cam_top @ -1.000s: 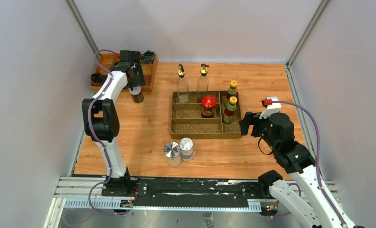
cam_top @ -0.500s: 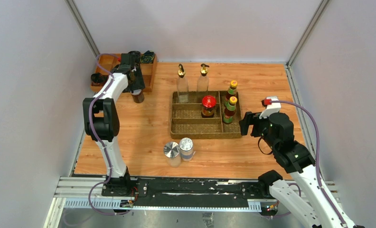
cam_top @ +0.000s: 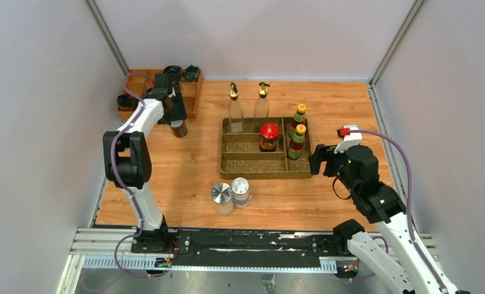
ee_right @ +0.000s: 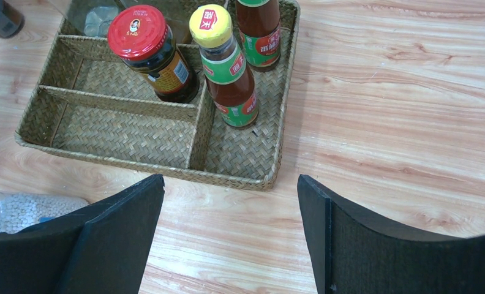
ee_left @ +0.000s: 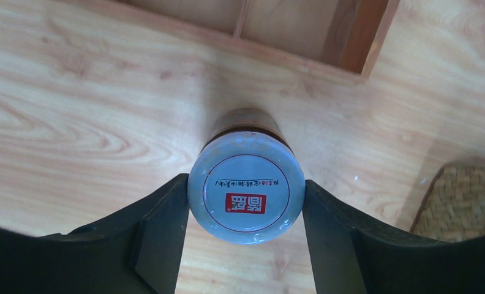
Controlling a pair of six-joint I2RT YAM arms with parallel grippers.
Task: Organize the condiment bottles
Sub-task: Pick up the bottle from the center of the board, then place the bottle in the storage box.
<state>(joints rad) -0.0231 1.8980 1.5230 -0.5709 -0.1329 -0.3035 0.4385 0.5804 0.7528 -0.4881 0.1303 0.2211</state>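
We see pale grey walls [cam_top: 258, 37] around a light wooden counter [cam_top: 185, 165]. Ahead of the right jaws sits a woven tray [ee_right: 136, 147] split into parts. Just past the left jaws is a corner of a wooden box [ee_left: 289, 55].

Two clear gold-spouted bottles [cam_top: 234, 109] [cam_top: 261, 104] stand at the tray's far edge, farthest from the right jaws. Two sauce bottles [ee_right: 228, 67] [ee_right: 258, 30] stand in the tray part straight ahead of those jaws. They have green necks, and the near yellow cap has a red mark on it. The red-lidded jar [ee_right: 151, 52] is ahead and to the left, with a tiny face on its lid. Two silver-lidded shakers [cam_top: 221, 197] [cam_top: 240, 191] stand together on the counter to the left of the right jaws.

The right jaws are spread wide, with nothing between them.

The left jaws pinch the white-lidded jar [ee_left: 246, 193], touching each side of its lid. The lid shows a red ring, a red block with white signs, and tiny writing we cannot read. The jar looks brown below the lid.
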